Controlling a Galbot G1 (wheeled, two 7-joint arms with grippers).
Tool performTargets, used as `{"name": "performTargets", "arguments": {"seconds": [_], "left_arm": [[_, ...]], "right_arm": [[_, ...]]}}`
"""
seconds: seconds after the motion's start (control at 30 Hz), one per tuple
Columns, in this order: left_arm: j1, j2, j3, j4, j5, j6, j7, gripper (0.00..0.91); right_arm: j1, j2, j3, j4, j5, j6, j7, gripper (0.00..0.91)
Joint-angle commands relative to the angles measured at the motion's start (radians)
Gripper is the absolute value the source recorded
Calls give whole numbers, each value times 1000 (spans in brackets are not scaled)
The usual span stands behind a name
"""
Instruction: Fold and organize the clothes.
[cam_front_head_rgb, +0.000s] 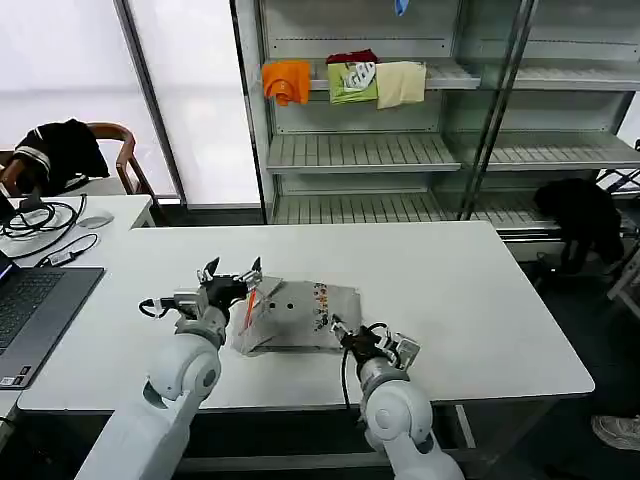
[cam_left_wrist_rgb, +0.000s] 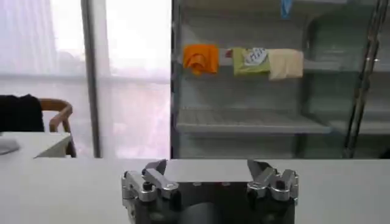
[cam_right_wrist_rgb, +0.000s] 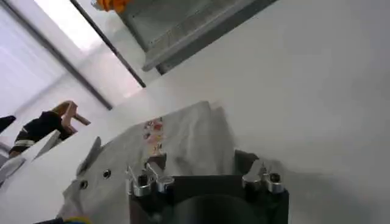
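T-shirt (cam_front_head_rgb: 295, 318), grey and folded into a small bundle, lies on the white table (cam_front_head_rgb: 470, 300) near its front edge in the head view. A strip of orange shows at its 9 o'clock edge, and a little colourful print sits toward 3 o'clock. The left gripper (cam_front_head_rgb: 232, 270) is at the shirt's 10 o'clock corner, lifted a bit, with its jaws spread apart and nothing in them. The right gripper (cam_front_head_rgb: 338, 326) is at the shirt's 4 o'clock corner, right by the cloth; I cannot tell how its jaws stand. Far back at 12 o'clock, a shelf (cam_front_head_rgb: 360, 150) holds orange, green and cream clothes. A laptop (cam_front_head_rgb: 35, 310) lies at 9 o'clock.

In the left wrist view, the left gripper (cam_left_wrist_rgb: 207, 167) has its two fingers (cam_left_wrist_rgb: 155, 172) wide apart over the bare table, empty.

In the right wrist view, the right gripper (cam_right_wrist_rgb: 201, 173) sits low by the T-shirt (cam_right_wrist_rgb: 158, 152), with grey cloth between and beyond its jaws.
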Motion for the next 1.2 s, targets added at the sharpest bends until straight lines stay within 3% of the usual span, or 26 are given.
{"name": "performTargets", "arguments": {"seconds": [0.03,0.5,0.87,0.9,0.93,0.97,1.1,1.13,1.2], "left_arm": [[62,29,-60,-25,4,5,-1,907],[92,23,-75,-44,-2,8,-4,907],[102,-11,-66,-45,-1,8,-8,907],[101,-13,-64,-44,-1,8,-8,907],[100,-15,-62,-41,-1,8,-8,907],[100,-19,-61,-38,-1,8,-8,907],[103,-28,-57,-33,2,8,-9,907],[108,-31,-57,-33,2,8,-9,907],[115,-33,-60,-34,3,8,-10,907]], "right_arm": [[14,26,-52,-29,-23,-6,35,0],[25,-115,6,33,-96,-40,17,0],[0,-258,93,9,-175,-64,-70,0],[-5,-268,96,10,-189,-64,-82,60],[-11,-275,99,12,-201,-64,-92,181],[-19,-280,102,17,-210,-64,-103,907],[-37,-283,106,43,-249,-64,-135,907],[-49,-279,117,81,-313,-64,-154,907],[-66,-285,124,135,-337,-64,-164,907]]}}
